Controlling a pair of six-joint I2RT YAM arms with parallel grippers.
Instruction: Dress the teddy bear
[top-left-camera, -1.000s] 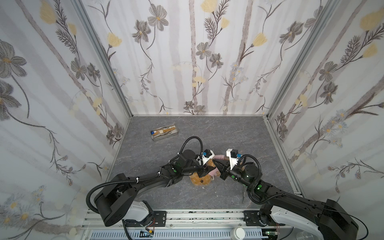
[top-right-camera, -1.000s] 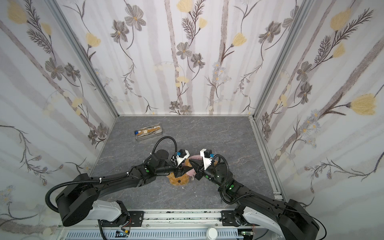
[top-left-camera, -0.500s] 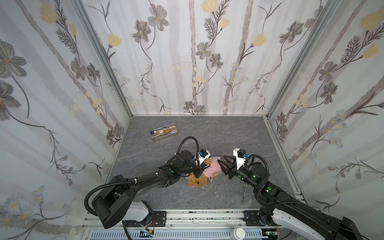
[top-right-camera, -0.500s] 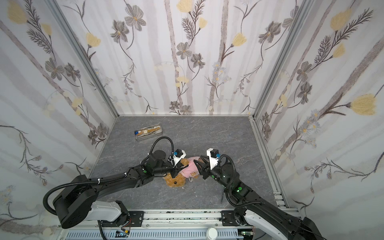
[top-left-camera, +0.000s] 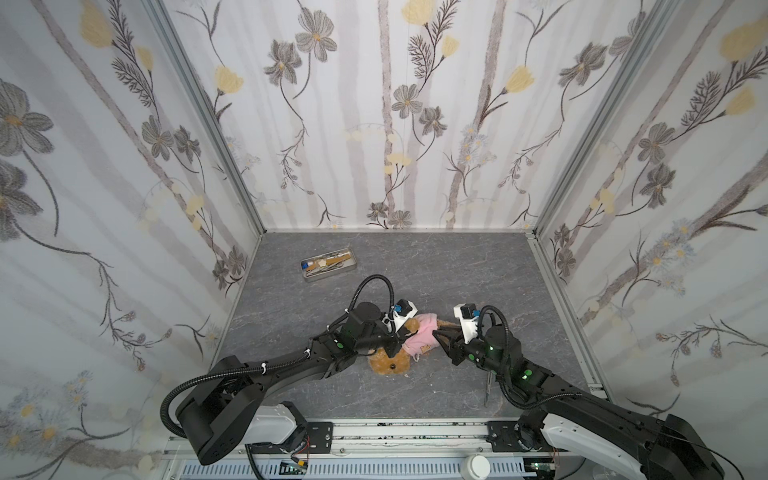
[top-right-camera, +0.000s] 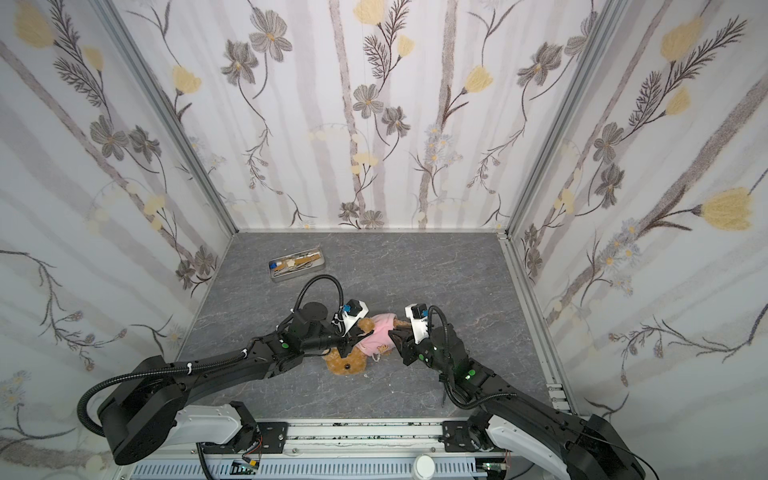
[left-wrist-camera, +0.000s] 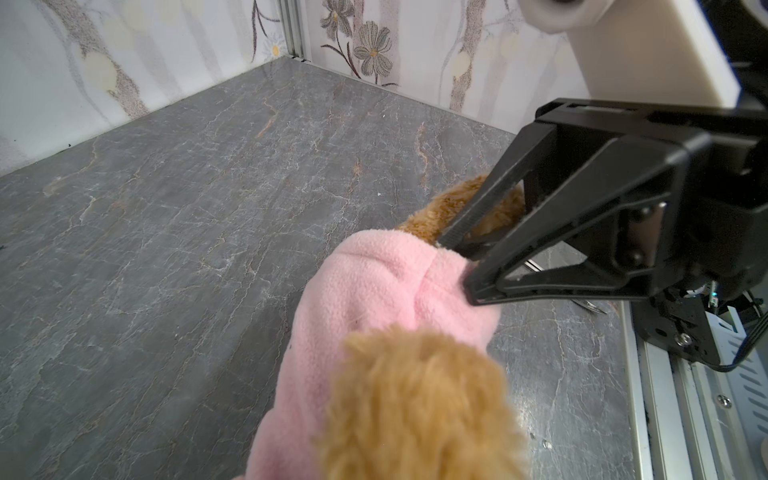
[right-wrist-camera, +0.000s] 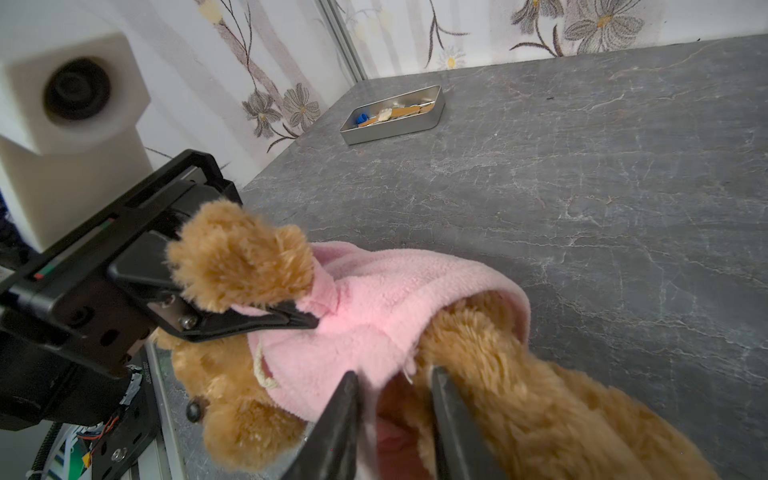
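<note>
Top views: over the last half second the right gripper has come back from a short stand-off to the hem of the pink shirt. The left gripper stays clamped at the shirt's shoulder end. I judge this a re-grip, meant to draw the hem farther down the body. The teddy bear lies face up at the front centre of the table. Its long axis runs 8 to 2 o'clock, head toward 8 and legs toward 2. A metal tray sits well apart, at 11 o'clock from the bear.

Left wrist view: the right gripper's fingers bracket the hem where a brown leg emerges.

Right wrist view: the left gripper's jaws lie closed flat on the pink sleeve, just under the paw that pokes through it. The right gripper's jaws stand narrow with hem fleece between them; whether they already pinch it, I cannot tell.
</note>
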